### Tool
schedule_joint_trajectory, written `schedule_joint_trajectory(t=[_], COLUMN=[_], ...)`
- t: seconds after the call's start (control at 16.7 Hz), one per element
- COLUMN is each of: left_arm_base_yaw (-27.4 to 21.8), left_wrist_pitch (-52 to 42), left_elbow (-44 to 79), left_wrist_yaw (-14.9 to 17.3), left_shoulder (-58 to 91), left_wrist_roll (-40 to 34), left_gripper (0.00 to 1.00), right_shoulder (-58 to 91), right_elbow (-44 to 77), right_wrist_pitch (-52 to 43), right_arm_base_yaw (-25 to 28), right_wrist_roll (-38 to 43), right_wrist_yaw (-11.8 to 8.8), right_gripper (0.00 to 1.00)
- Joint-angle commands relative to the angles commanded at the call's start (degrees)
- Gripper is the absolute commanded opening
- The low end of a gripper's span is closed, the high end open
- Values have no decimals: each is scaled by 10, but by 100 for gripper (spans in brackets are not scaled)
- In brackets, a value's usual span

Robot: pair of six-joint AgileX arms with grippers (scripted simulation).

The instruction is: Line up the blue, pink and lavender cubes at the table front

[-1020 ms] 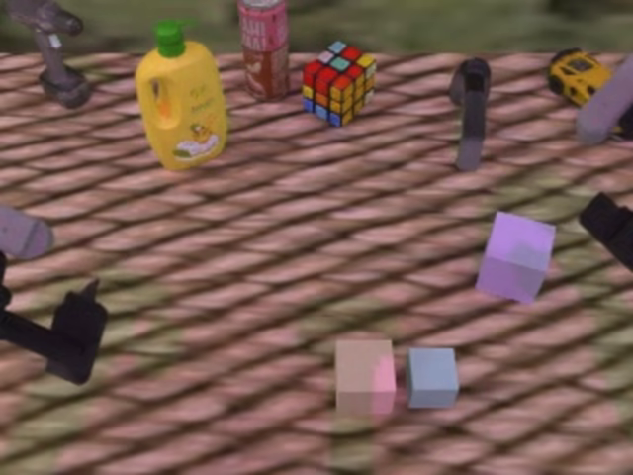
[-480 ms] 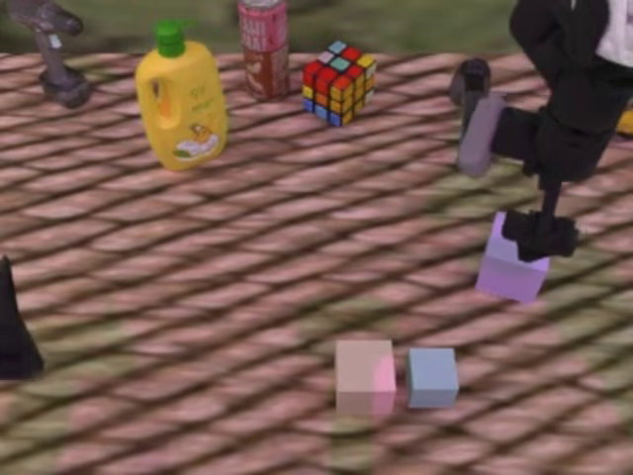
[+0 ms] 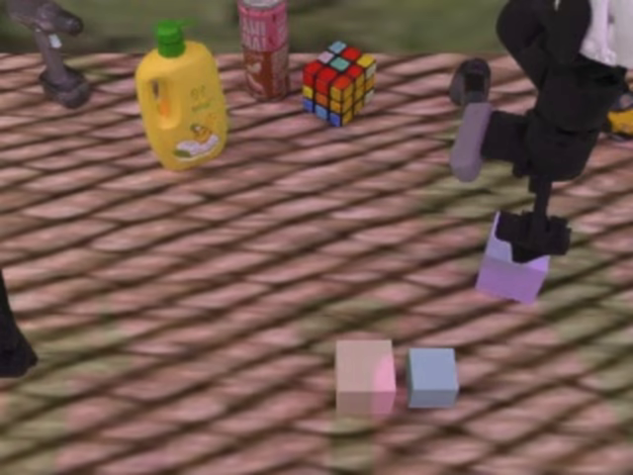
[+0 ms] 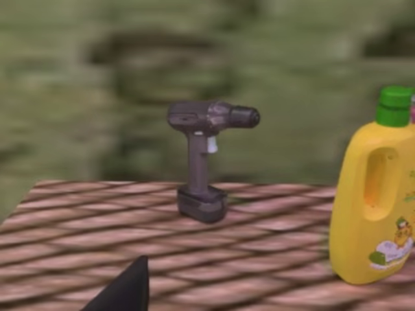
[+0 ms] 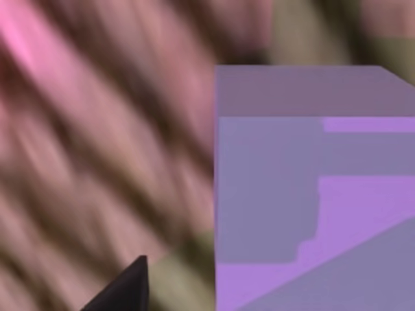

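The lavender cube [image 3: 509, 279] sits at mid right on the table [image 3: 247, 247], turned a little askew. My right gripper [image 3: 532, 237] hangs open over the cube's far part. In the right wrist view the cube [image 5: 311, 194] fills the right half of the frame close up, and one dark fingertip [image 5: 133, 285] stands clear of its side. The pink cube [image 3: 364, 376] and the smaller blue cube [image 3: 432, 377] rest side by side near the table front, almost touching. My left gripper [image 3: 12, 346] is parked at the left edge, mostly out of frame, with one fingertip [image 4: 130, 288] showing.
Along the back stand a grey drill [image 3: 54, 49], a yellow bottle [image 3: 181, 99], a red can [image 3: 263, 45] and a multicoloured puzzle cube [image 3: 338, 82]. A dark grey tool [image 3: 472, 84] lies behind the right arm. The left wrist view shows the drill [image 4: 202, 162] and bottle [image 4: 376, 201].
My right arm swung in from the right edge to over the lavender cube and has sunk slightly. My left arm pulled back to the left edge. No cube has moved.
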Motion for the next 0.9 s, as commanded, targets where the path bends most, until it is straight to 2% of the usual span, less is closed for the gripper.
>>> schedule_joint_trajectory(t=[0.18,0.54,0.84,0.9], left_arm_base_yaw=[0,0,0,0], left_wrist_pitch=[0,0,0,0], left_elbow=[0,0,0,0], left_wrist_yaw=[0,0,0,0], left_shoulder=[0,0,0,0], left_wrist_roll=[0,0,0,0], left_gripper=[100,100,100,100], right_shoulder=[10,64,72,72], right_elbow=[-16,-91,-99,-99], right_wrist_pitch=[23,157,169,169], right_arm_base_yaw=[2,4,4,4], right_wrist_roll=[-1,1,1,1], right_wrist_yaw=[0,1,1,1], right_gripper=[100,100,100,92])
